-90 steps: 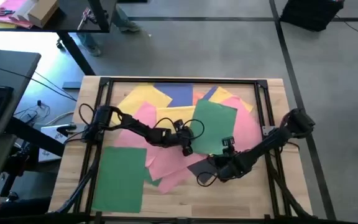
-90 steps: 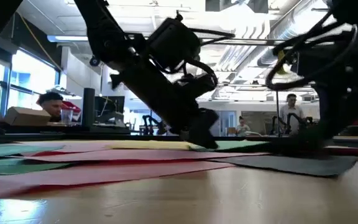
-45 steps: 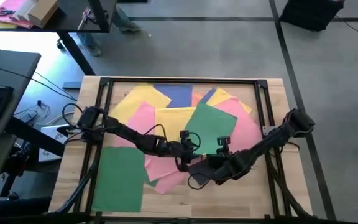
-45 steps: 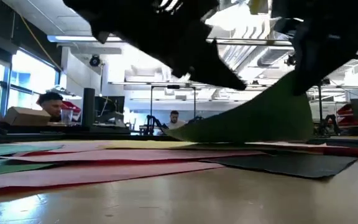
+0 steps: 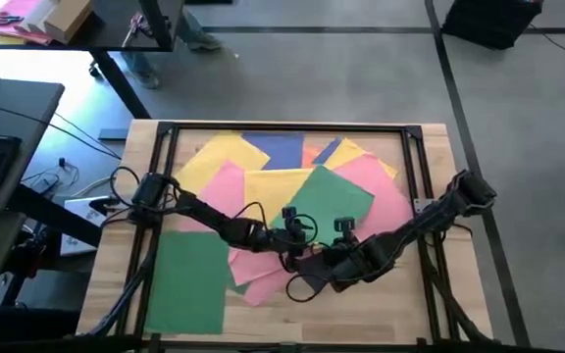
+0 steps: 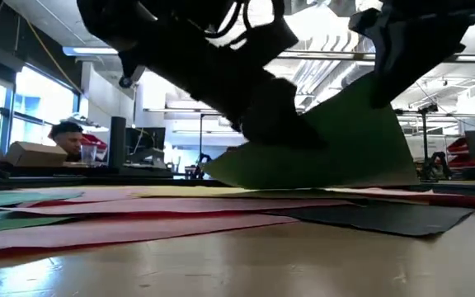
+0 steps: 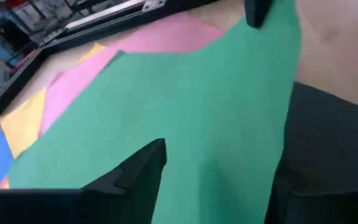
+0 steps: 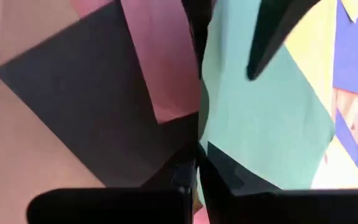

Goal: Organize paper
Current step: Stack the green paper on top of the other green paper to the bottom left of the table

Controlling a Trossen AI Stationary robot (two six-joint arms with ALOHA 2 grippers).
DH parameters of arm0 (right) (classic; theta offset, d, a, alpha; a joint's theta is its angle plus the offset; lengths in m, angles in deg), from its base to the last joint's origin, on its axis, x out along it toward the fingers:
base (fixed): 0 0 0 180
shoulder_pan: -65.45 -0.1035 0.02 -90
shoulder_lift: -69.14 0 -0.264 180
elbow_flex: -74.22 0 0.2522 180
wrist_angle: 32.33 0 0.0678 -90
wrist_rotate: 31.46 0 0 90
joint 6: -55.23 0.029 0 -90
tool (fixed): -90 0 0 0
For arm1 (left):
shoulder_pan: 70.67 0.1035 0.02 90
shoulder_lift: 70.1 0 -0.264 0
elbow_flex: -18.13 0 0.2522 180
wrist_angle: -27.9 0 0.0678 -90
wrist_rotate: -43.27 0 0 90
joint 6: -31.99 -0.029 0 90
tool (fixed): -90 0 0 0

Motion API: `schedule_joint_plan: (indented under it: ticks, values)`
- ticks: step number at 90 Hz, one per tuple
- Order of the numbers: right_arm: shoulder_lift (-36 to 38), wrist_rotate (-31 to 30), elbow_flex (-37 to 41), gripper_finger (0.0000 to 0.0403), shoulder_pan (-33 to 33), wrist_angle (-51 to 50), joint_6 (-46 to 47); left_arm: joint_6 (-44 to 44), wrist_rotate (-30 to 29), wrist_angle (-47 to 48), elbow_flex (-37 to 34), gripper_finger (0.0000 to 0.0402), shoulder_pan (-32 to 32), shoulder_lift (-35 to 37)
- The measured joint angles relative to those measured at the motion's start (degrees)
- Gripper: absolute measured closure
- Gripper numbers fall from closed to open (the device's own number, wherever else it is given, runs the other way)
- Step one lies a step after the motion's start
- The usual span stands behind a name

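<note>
Both arms meet over the middle of the wooden surface (image 5: 410,304), where the coloured paper lies scattered. The right gripper (image 5: 333,257) is clamped on the near edge of a green sheet (image 5: 330,199), its two fingers closed together with the sheet's edge pinched between them, as the right wrist view shows. In the low view this green sheet (image 6: 336,144) is lifted and tilted up off the pile, held from above at its right corner. The left gripper (image 5: 295,247) sits just beside it on the left, its fingers (image 7: 132,177) spread apart over the same green sheet (image 7: 185,118). Under the two grippers lies a dark grey sheet (image 6: 378,216), flat on the surface, touching pink sheets (image 5: 263,270). A second green sheet (image 5: 192,282) lies flat near the left front, apart from the heap. Yellow sheets (image 5: 226,155) and a blue sheet (image 5: 281,147) lie at the far side. No writing or labels can be read on any sheet.
</note>
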Motion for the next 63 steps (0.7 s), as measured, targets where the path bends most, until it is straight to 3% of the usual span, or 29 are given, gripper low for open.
schedule_joint_plan:
  ticks: [15,29,49,63]
  values:
    - [0.00,-1.01,0.01,0.0403,-0.59,1.35,-0.29,-0.04,-0.79,3.65,0.02,0.0380,0.00,0.02]
    - [0.00,-0.53,-1.64,0.0393,-2.03,0.40,-0.70,0.31,-3.63,12.47,2.41,0.0394,-0.37,0.84]
    - [0.00,-0.69,-4.85,0.0300,-3.55,-3.24,8.60,2.77,-9.17,44.53,12.02,0.0401,-2.88,7.13]
    - [0.02,-0.09,-3.66,0.0250,-4.84,-1.07,13.17,16.30,-10.78,71.64,16.54,0.0401,-6.00,13.99]
